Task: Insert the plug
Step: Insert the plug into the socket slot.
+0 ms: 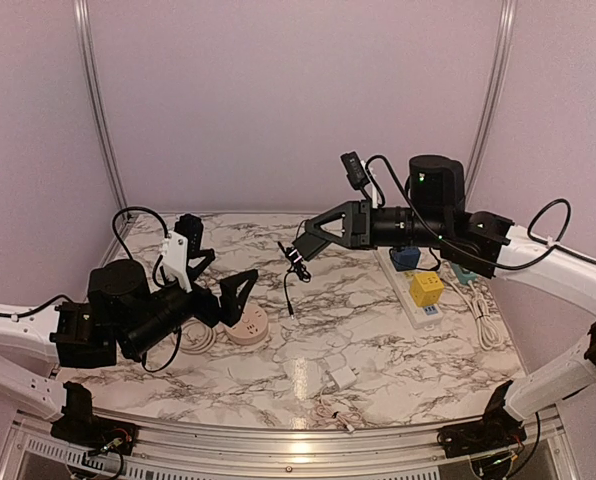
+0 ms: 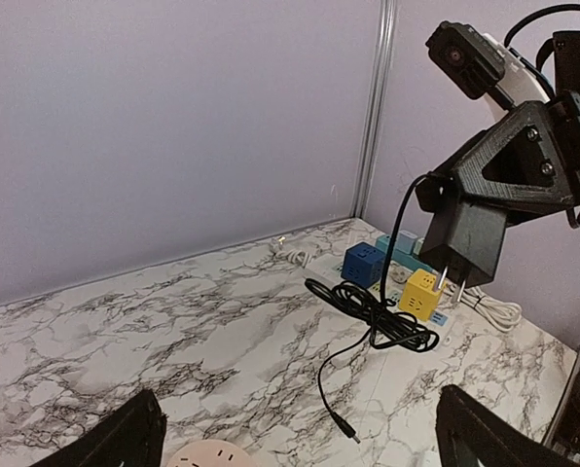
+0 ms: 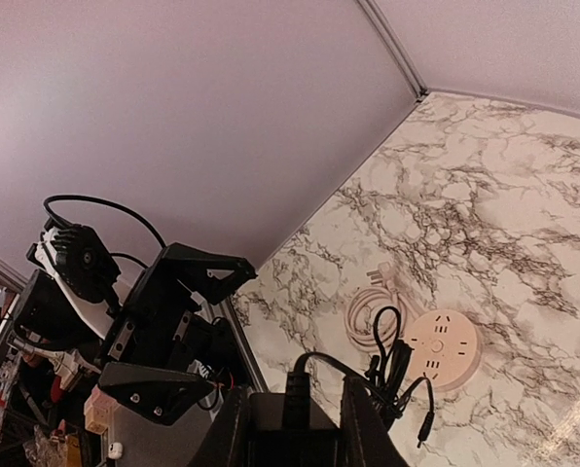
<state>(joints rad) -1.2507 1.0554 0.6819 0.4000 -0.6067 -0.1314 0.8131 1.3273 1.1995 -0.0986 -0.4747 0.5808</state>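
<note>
Under the right pincer (image 1: 310, 237), clamped on it, hangs the black boxy power adapter (image 2: 470, 245), prongs down for insertion, cord (image 2: 370, 313) dangling above marble surface (image 1: 388, 345). Left pincer (image 1: 221, 275) gapes wide well above round beige socket hub (image 1: 248, 326).

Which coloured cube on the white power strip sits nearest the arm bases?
The yellow cube; the blue cube and teal cube sit farther back along the power strip.
</note>
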